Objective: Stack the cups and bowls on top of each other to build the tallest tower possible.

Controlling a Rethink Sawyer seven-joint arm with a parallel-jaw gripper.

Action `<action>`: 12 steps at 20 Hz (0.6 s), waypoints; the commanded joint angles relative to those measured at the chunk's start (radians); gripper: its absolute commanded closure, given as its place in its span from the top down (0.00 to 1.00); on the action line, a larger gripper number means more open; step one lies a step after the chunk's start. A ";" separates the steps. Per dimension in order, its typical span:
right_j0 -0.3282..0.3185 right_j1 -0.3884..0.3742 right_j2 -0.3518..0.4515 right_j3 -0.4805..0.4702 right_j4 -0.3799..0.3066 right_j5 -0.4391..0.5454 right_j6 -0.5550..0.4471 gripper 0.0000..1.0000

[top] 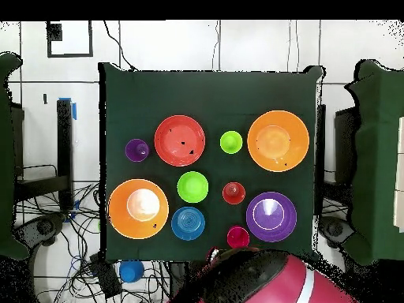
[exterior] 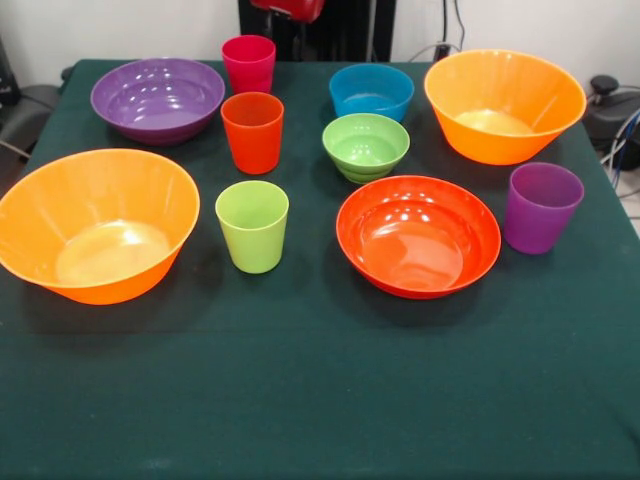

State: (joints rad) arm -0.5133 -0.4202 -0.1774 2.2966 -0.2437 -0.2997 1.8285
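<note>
All cups and bowls stand apart and upright on the dark green table [exterior: 320, 400]; no tower stands. The cups are crimson [exterior: 248, 62], orange-red [exterior: 252, 130], lime green [exterior: 252, 225] and purple [exterior: 541, 206]. The bowls are purple [exterior: 158, 98], blue [exterior: 371, 90], small lime green [exterior: 365, 146], red-orange [exterior: 418, 235] and two large orange ones [exterior: 97, 225] [exterior: 504, 105]. Only a red part of the arm [exterior: 290, 8] shows at the top edge, and its red body [top: 260, 280] in the overhead view. The gripper itself is hard to make out.
The near half of the table in the front view holds nothing. In the overhead view, cables and a blue object [top: 131, 271] lie on the floor beside the robot's base. Dark furniture stands off both sides of the table.
</note>
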 commanded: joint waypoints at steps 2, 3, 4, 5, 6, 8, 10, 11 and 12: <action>0.043 -0.094 0.065 -0.088 0.047 0.150 0.115 1.00; 0.042 -0.111 0.067 -0.082 0.045 0.165 0.114 1.00; 0.045 -0.127 0.068 -0.080 0.048 0.181 0.113 1.00; 0.041 -0.145 0.073 -0.077 0.046 0.202 0.109 1.00; 0.043 -0.160 0.074 -0.076 0.049 0.220 0.107 1.00; 0.046 -0.189 0.078 -0.068 0.051 0.248 0.109 1.00; 0.045 -0.214 0.086 -0.066 0.051 0.277 0.109 1.00; 0.046 -0.225 0.089 -0.066 0.051 0.291 0.110 1.00; 0.046 -0.237 0.093 -0.065 0.052 0.304 0.111 1.00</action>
State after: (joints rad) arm -0.4922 -0.5957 -0.1781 2.2976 -0.2445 -0.1356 1.8285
